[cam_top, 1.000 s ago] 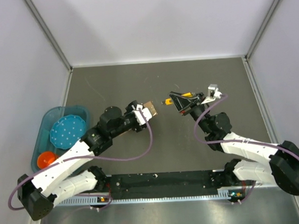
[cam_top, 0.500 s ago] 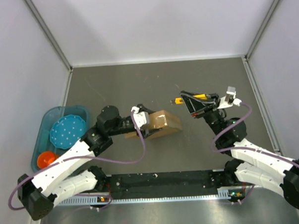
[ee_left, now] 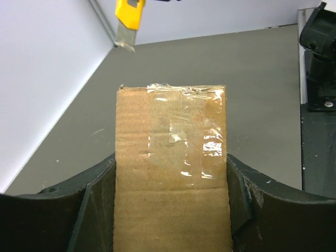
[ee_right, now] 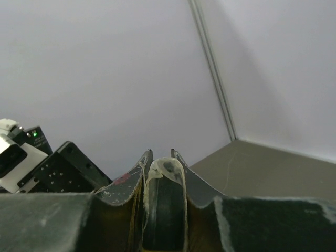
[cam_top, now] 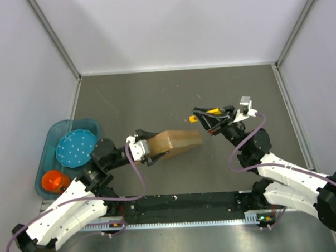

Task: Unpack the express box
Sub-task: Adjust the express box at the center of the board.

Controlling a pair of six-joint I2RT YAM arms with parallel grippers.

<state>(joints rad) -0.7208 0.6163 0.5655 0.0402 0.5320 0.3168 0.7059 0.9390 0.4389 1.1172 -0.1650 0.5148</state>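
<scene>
grey table (cam_top: 155, 93) enclosed by pale walls (cam_top: 175, 25).

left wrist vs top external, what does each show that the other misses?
Left wrist only: clear tape crinkled on the express box, and the utility knife blade bared. Top external only: right pincer holding that knife, plus the teal bin with a blue plate. Both: box clamped in the left pincer, knife near its far end, apart.

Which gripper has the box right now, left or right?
The left gripper: its jaws clamp one end of the express box. The right gripper is shut on the yellow utility knife instead.
</scene>
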